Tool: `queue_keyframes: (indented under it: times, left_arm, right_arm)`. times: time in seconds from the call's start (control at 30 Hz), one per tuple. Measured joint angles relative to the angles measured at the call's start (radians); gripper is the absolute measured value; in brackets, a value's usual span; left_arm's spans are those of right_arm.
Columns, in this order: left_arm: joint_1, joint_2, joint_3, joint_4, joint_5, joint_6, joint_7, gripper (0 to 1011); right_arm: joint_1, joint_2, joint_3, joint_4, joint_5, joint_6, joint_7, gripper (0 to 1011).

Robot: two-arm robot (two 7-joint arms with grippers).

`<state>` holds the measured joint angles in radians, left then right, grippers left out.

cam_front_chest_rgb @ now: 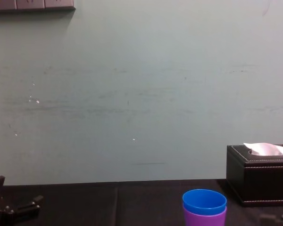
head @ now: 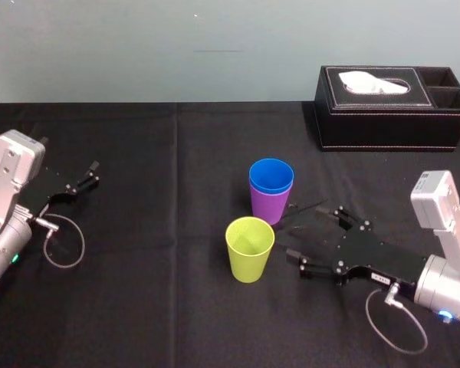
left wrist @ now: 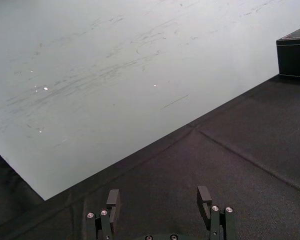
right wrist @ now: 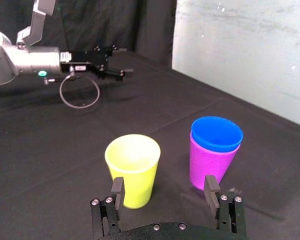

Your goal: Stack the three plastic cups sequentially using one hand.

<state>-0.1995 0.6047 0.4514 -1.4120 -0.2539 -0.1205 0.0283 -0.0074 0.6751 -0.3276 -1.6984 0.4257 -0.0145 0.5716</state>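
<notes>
The blue cup sits nested inside the purple cup near the middle of the black table. The yellow-green cup stands upright by itself, just in front of them and slightly to the left. My right gripper lies low to the right of the cups, open, fingers pointing at them, touching nothing. In the right wrist view its fingertips frame the yellow-green cup and the blue cup in the purple cup. My left gripper rests open at the far left.
A black tissue box stands at the back right of the table, behind the right arm. A pale wall runs along the table's far edge. Bare black cloth lies between the left arm and the cups.
</notes>
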Motion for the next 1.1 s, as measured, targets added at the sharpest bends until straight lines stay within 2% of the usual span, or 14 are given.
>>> queue_keyframes:
  times: [0.4, 1.1]
  left_arm:
    - [0.000, 0.000, 0.000, 0.000, 0.000, 0.000, 0.000, 1012]
    - [0.000, 0.000, 0.000, 0.000, 0.000, 0.000, 0.000, 1011]
  right_arm:
    - [0.014, -0.005, -0.041, 0.040, 0.006, 0.010, 0.020, 1003]
    - [0.076, -0.028, -0.101, 0.099, 0.007, 0.010, 0.051, 1003]
